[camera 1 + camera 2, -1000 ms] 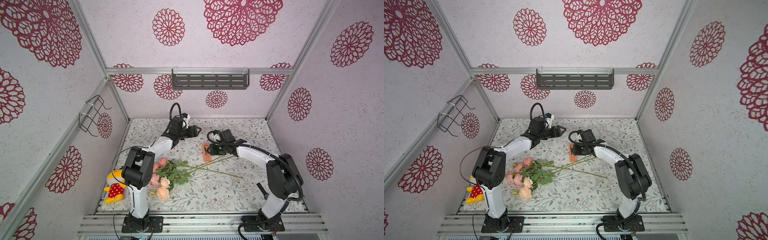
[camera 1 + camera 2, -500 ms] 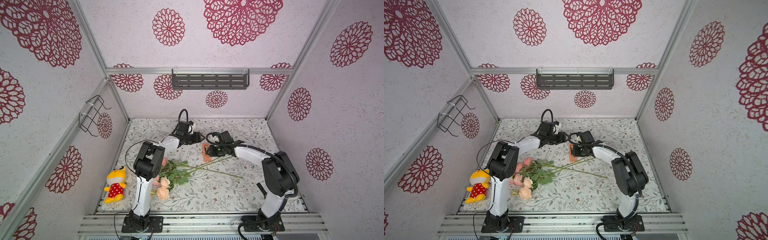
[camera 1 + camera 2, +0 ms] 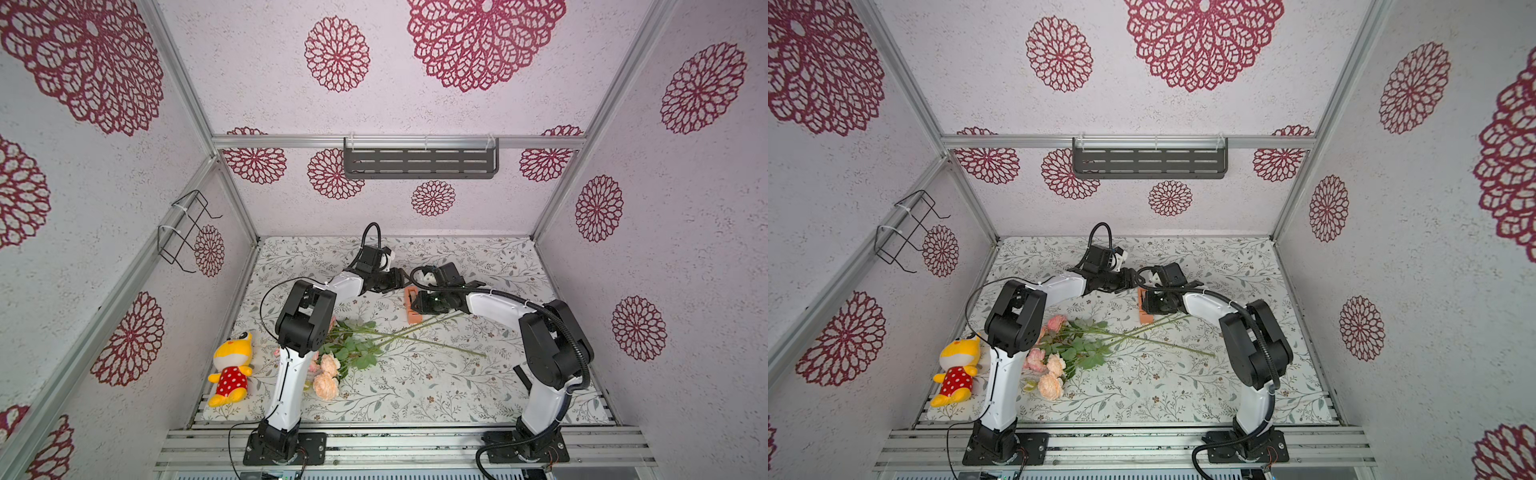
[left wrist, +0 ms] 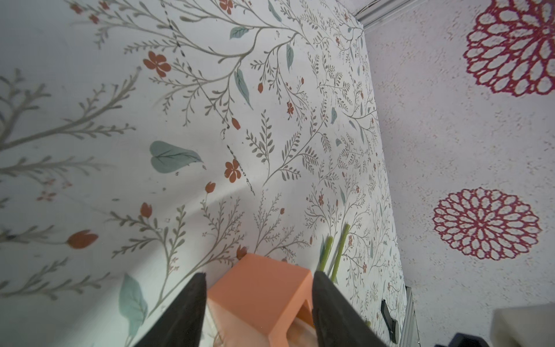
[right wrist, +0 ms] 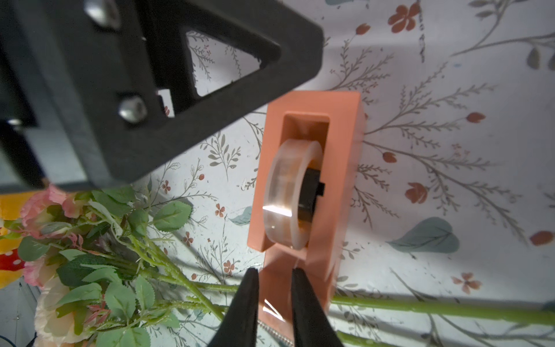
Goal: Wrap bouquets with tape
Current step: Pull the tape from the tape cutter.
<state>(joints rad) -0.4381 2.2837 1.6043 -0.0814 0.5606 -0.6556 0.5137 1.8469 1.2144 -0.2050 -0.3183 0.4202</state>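
Observation:
The bouquets (image 3: 353, 349) (image 3: 1075, 349) lie in mid table, pink and peach blooms to the left, long green stems (image 4: 339, 255) running right under the right arm. The tape is a clear roll (image 5: 288, 192) in an orange block dispenser (image 3: 413, 311) (image 3: 1145, 311) just behind the stems. My left gripper (image 3: 401, 283) (image 4: 258, 275) has its fingers (image 4: 192, 306) open just above the dispenser's far end. My right gripper (image 3: 415, 308) (image 5: 271, 270) hovers over the cutter end, fingers (image 5: 246, 300) close together but apart, a shiny tape tab (image 5: 271, 309) in the gap.
A yellow plush toy (image 3: 230, 370) (image 3: 957, 370) lies at the front left beside the left arm's base. A dark strap-like thing (image 3: 521, 374) (image 4: 389, 321) lies near the right arm's base. On the back wall hangs a black shelf (image 3: 419, 158), on the left wall a wire rack (image 3: 183, 232).
The left arm swung right from the rear of the table and began closing its jaws over the dispenser's far end. The right gripper's jaws narrowed over the cutter end.

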